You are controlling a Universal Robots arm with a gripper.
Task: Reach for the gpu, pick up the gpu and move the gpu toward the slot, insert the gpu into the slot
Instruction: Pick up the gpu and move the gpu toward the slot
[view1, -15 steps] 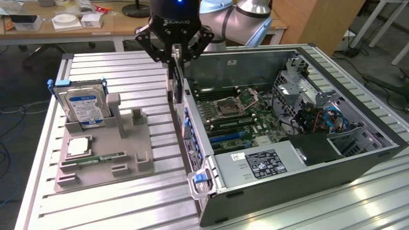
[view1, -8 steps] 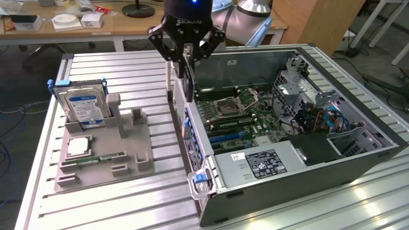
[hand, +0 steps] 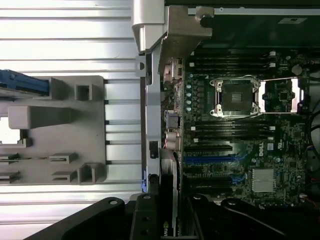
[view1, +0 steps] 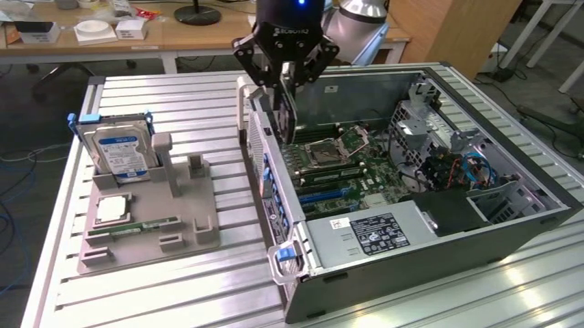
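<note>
The gpu [view1: 287, 116], a thin black card, hangs upright from my gripper [view1: 286, 80], which is shut on its top edge. It hovers over the rear wall of the open computer case [view1: 511, 225], just above the green motherboard [view1: 365, 171]. In the wrist view the gpu [hand: 169, 180] shows edge-on below my gripper [hand: 167, 220], beside the case's rear wall. The slot [hand: 207, 160] is the long blue connector on the motherboard, apart from the card and bare. In the exterior view the slot [view1: 321, 195] lies nearer the camera than the hanging card.
A grey holder [view1: 182, 225] on the exterior view's left carries a blue-labelled hard drive [view1: 119, 147], a CPU chip [view1: 111, 210] and a memory stick [view1: 137, 225]. Inside the case are the CPU socket [view1: 324, 152], the power supply [view1: 374, 232] and a drive cage with cables [view1: 456, 164].
</note>
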